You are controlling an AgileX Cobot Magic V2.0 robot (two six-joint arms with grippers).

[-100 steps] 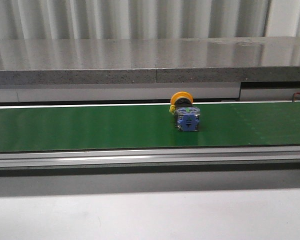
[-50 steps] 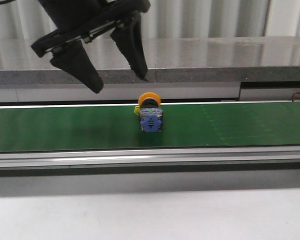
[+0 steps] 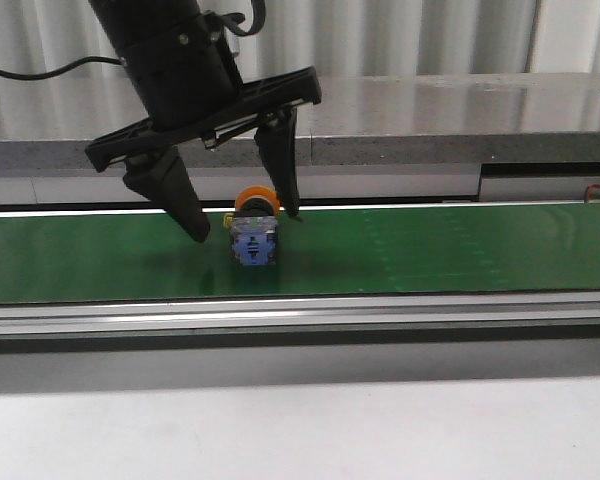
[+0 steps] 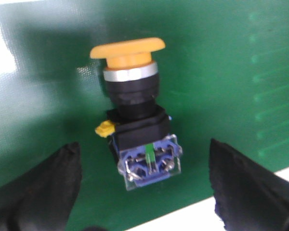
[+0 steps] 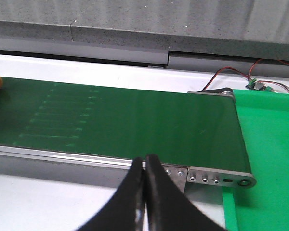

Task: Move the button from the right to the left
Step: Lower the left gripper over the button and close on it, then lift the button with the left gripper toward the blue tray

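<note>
Conveyor belt (image 3: 460,255), dark green, runs across our front view from side to side, with a grey stone-like ledge (image 3: 430,125) behind it and a pale tabletop (image 3: 380,430) in front. On the belt, a little left of centre, lies the button (image 3: 254,232): its yellow-orange cap points toward 12 o'clock, away from us, and its blue-grey block with a green spot faces 6 o'clock. Our left gripper (image 3: 245,225) hangs over it with the jaws spread wide, one dark finger at the button's 9 o'clock and the other at its 3 o'clock, neither touching it. In the left wrist view the button (image 4: 135,115) lies flat on the green surface between the two black fingers (image 4: 38,187), clear gaps on both sides. Our right gripper (image 5: 144,192) shows only in the right wrist view, its two dark fingers pressed together with nothing between them, held over the near rail (image 5: 62,156) by the belt's end, where thin red wires (image 5: 231,77) run
</note>
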